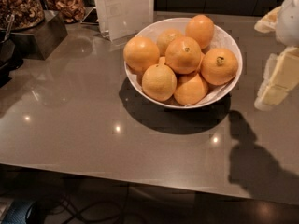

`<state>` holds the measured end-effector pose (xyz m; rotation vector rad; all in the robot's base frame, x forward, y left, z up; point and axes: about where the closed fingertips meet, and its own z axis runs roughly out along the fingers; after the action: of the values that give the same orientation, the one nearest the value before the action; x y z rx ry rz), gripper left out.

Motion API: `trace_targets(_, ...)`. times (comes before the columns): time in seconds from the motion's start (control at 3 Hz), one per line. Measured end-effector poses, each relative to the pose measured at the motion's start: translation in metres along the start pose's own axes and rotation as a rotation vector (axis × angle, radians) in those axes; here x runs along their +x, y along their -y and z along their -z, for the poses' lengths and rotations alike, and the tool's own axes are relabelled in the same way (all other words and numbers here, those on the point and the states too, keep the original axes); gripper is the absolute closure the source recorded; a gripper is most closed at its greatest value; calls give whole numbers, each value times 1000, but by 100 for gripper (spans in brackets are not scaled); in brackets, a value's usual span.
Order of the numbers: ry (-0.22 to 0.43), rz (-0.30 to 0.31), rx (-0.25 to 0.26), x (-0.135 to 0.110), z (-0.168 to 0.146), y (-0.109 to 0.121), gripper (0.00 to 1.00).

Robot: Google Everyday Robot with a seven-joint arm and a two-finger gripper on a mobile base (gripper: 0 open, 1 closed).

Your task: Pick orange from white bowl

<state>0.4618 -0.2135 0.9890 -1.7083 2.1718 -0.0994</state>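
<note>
The white bowl (233, 48) sits on the grey counter, heaped with several oranges. The orange (219, 66) with the large dark greenish stem scar lies at the bowl's right side, against the rim. An orange with a smaller stem dot (183, 55) sits in the middle on top. A paler one (159, 82) is at the front. My gripper (274, 80), cream-white, hangs at the right edge of the view, to the right of the bowl and apart from it. It casts a shadow on the counter below.
A clear sign holder (125, 8) stands just behind the bowl on the left. A dark box (39, 34) and containers of nuts and dried snacks (21, 6) are at the back left. The counter's front edge (140, 181) runs along the bottom.
</note>
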Motion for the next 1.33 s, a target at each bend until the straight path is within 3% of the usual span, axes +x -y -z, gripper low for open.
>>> trace_targets(0.67, 109, -2, -20, -23, -26, 47, 0)
trace_targets(1.33, 118, -37, -17, -19, -33, 53, 0)
